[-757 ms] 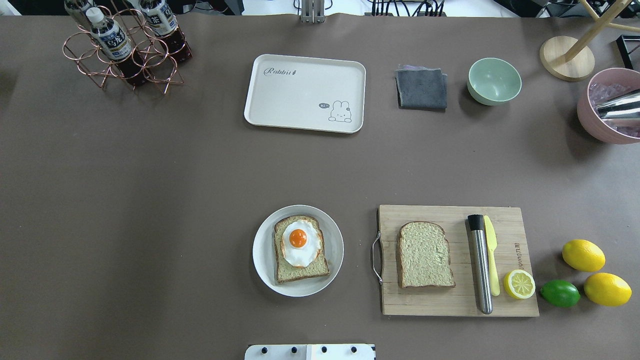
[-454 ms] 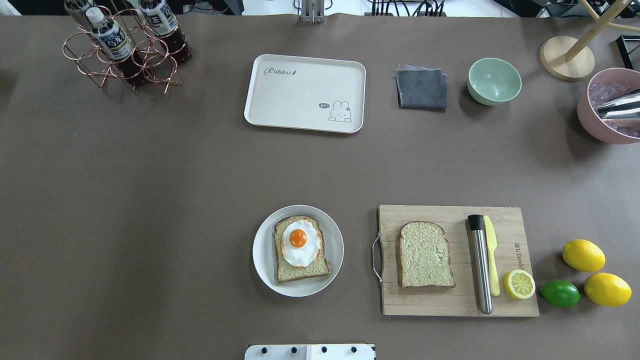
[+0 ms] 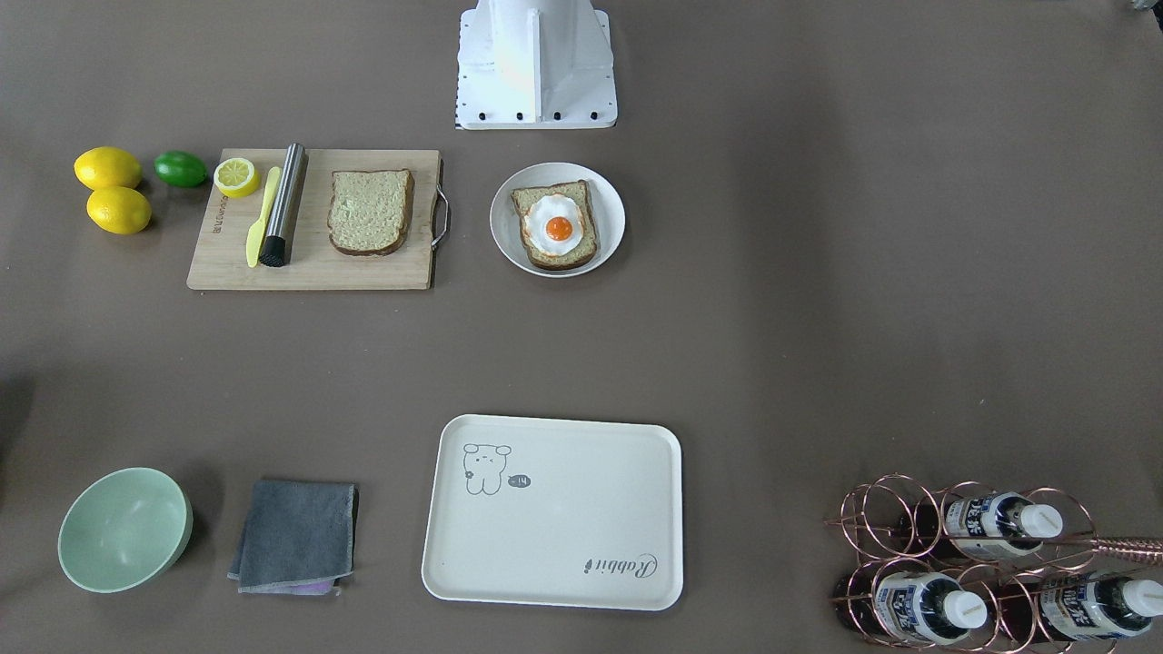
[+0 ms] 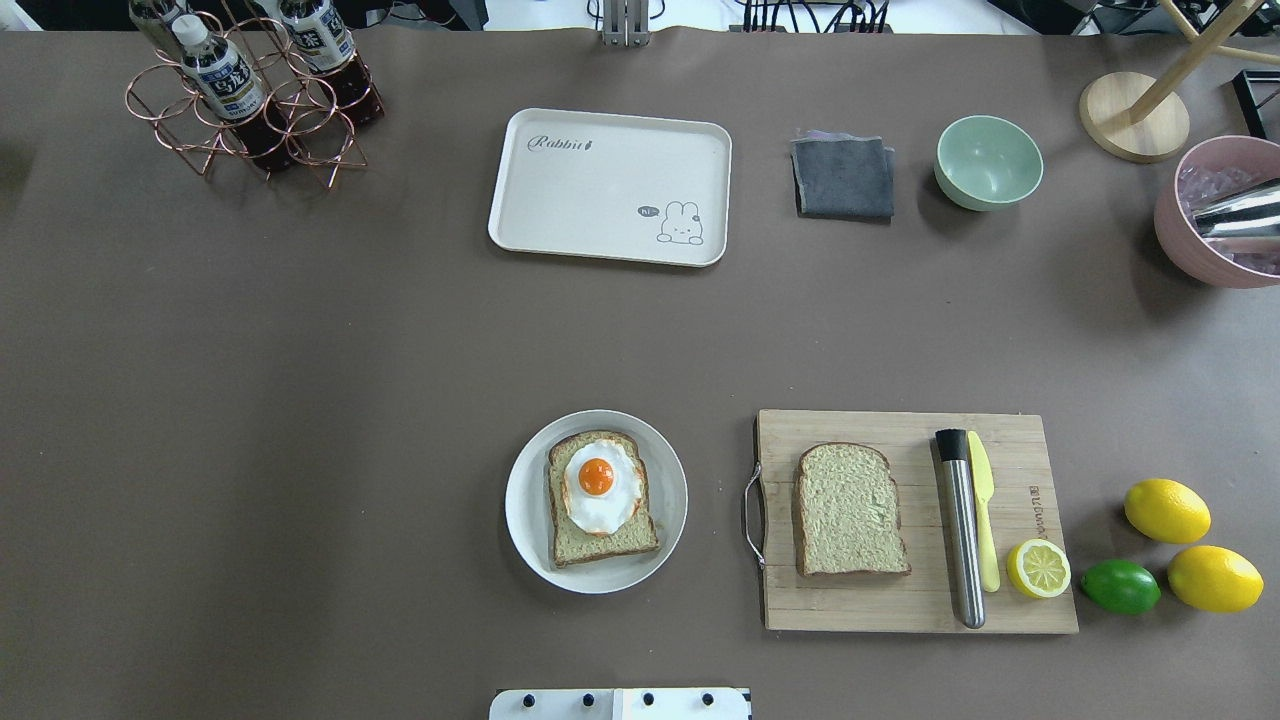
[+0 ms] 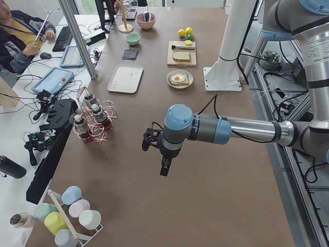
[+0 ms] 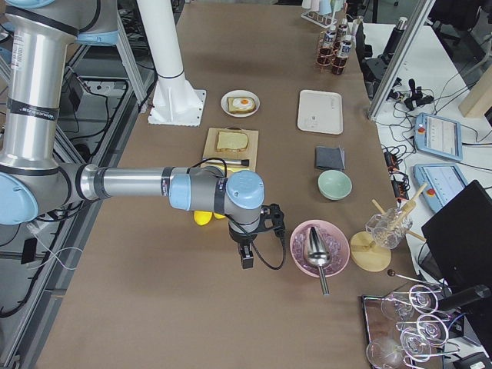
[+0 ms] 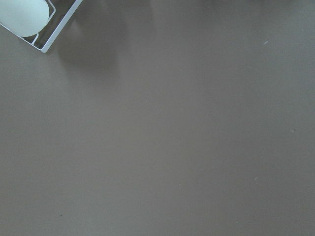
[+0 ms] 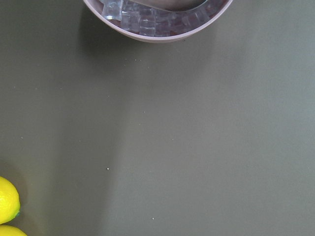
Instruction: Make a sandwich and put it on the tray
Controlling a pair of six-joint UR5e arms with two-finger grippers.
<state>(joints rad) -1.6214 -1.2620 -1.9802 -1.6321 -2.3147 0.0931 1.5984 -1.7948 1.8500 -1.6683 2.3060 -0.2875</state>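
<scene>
Unchanged since earlier: nothing moved. Staged for stacking: egg point(image 4: 598, 487) on bread point(image 4: 603, 545), plate point(image 4: 522, 500); second slice point(image 4: 850, 510) on board point(image 4: 890, 428); tray point(image 4: 600, 190) bare. All well apart from both jaws, whose opening cannot be told.

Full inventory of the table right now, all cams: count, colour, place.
tray: 1, cream-white, far centre
plate: 1, white, near centre
cutting board: 1, wooden, right of plate
fried egg: 1, white-orange, on the plate's slice
bread slices: 2, brown-crusted, one on plate, one on board
steel rod: 1, silver, black tip, on board
knife: 1, yellow, beside rod
half lemon: 1, yellow, board's corner
lemons: 2, yellow, right of board
lime: 1, green, beside lemons
cloth: 1, grey, right of tray
green bowl: 1, mint, right of cloth
pink bowl: 1, pink, far right, holds ice and scoop
bottle rack: 1, copper, far left, three bottles
left gripper: 1, black, over bare table, left end, state unclear
right gripper: 1, black, near pink bowl, state unclear
</scene>
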